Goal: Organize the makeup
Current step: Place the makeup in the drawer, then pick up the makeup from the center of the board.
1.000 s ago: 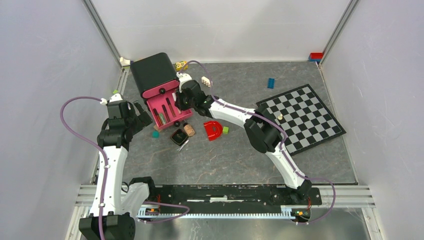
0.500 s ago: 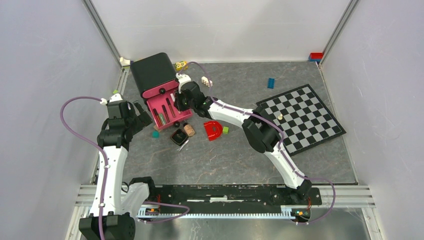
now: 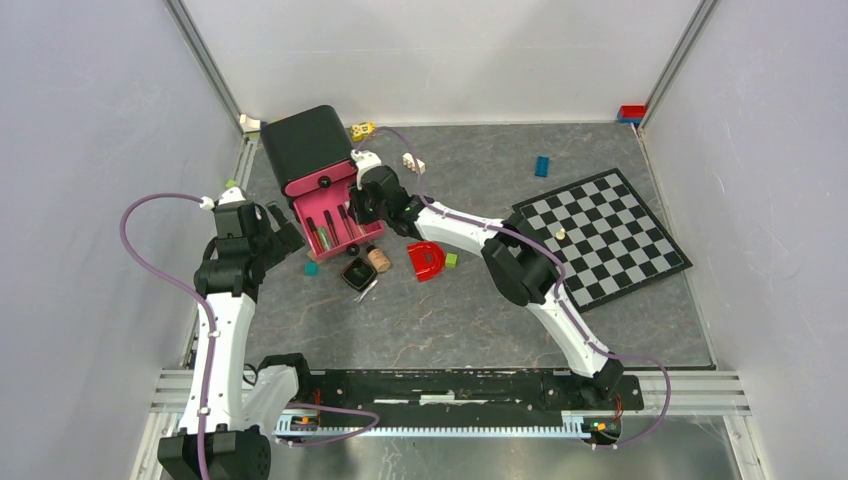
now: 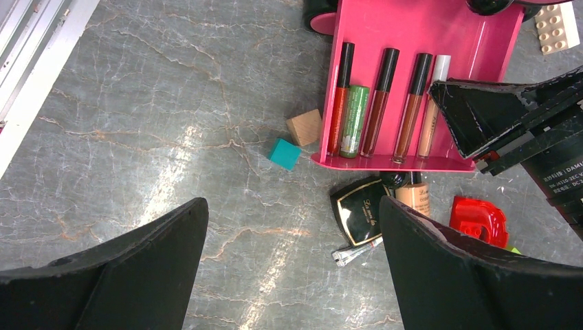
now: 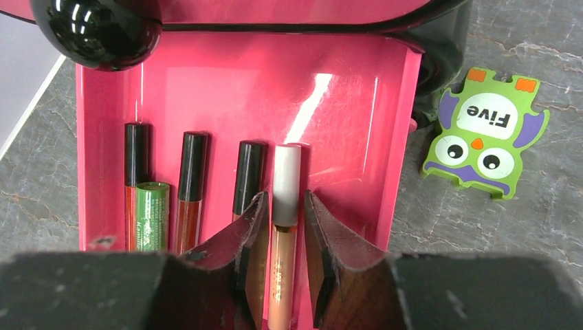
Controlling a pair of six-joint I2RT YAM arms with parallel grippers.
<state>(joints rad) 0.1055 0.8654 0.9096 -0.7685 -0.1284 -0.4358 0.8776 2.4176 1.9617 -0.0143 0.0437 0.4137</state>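
Observation:
A pink tray (image 3: pixel 372 232) juts from a black box (image 3: pixel 305 148). Several slim tubes lie in it side by side, among them a red one (image 4: pixel 340 96), a green one (image 4: pixel 354 120) and a brown one (image 4: pixel 378 103). My right gripper (image 5: pixel 285 199) straddles a nude white-capped tube (image 5: pixel 287 172) lying in the tray; its jaws stand slightly apart, with thin gaps showing. A black compact (image 4: pixel 357 218), a beige bottle (image 4: pixel 414 198) and a thin pencil (image 4: pixel 354 253) lie on the table below the tray. My left gripper (image 4: pixel 292 206) is wide open and empty above bare table left of them.
A red D-shaped piece (image 3: pixel 427 260), a teal cube (image 4: pixel 284 153) and a wooden cube (image 4: pixel 304 127) lie near the tray. A green owl card (image 5: pixel 485 130) lies to its right. A chessboard (image 3: pixel 600 235) and a blue brick (image 3: pixel 541 166) are at the right.
My right gripper has barely moved over the tray. The left arm has not moved.

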